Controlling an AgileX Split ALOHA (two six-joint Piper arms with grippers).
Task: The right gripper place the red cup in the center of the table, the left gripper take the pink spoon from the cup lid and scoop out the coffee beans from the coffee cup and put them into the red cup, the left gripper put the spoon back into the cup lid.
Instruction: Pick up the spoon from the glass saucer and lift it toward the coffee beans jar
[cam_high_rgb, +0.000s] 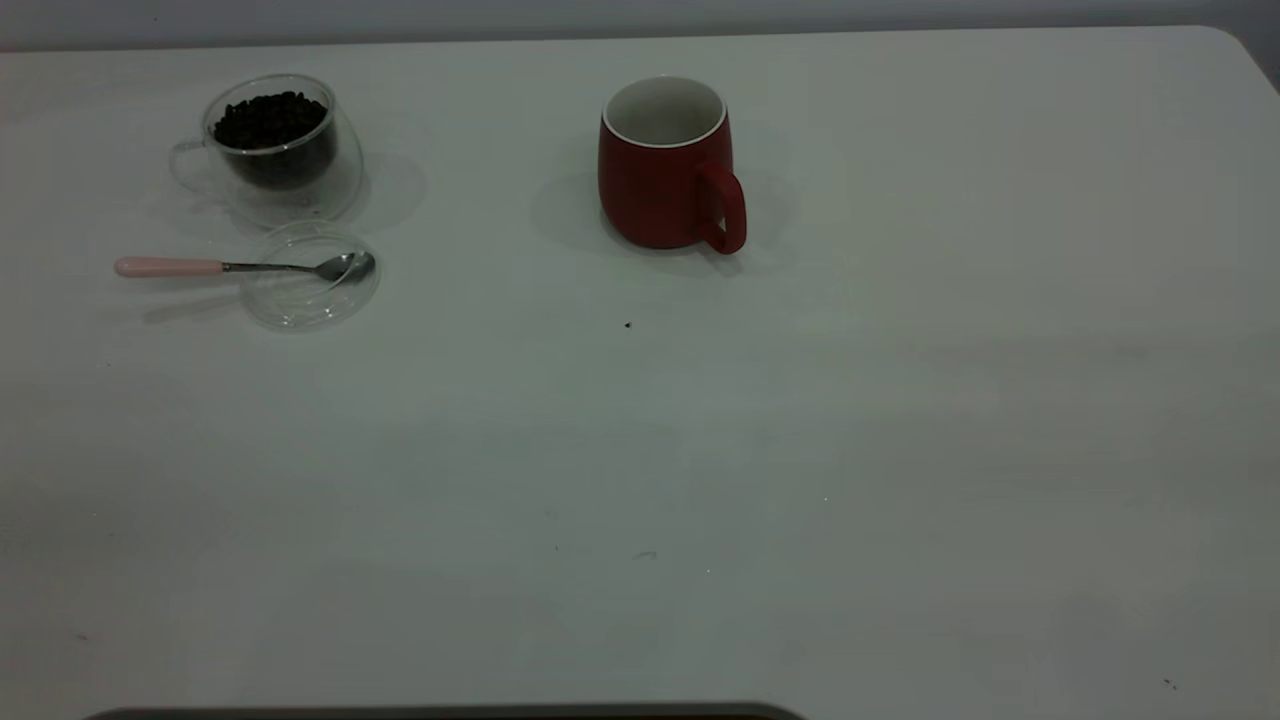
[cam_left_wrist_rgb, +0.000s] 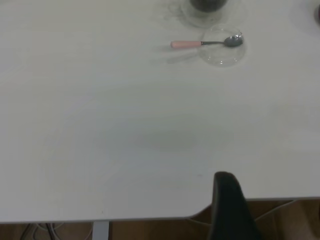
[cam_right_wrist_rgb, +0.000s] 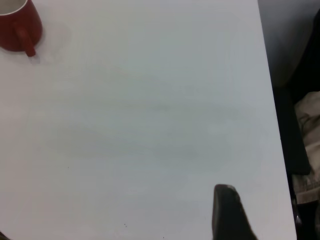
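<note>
The red cup stands upright and empty at the far middle of the table, handle toward the front right. It also shows in the right wrist view. The coffee cup holds coffee beans at the far left. In front of it lies the cup lid, with the pink spoon resting across it, bowl in the lid and handle pointing left. The left wrist view shows the spoon and lid far off. My left gripper hangs over the table's near edge. My right gripper is far from the red cup.
A tiny dark speck lies in front of the red cup. The table's edge runs below the left gripper, with floor beyond. The table's right edge has dark things beside it. Neither arm appears in the exterior view.
</note>
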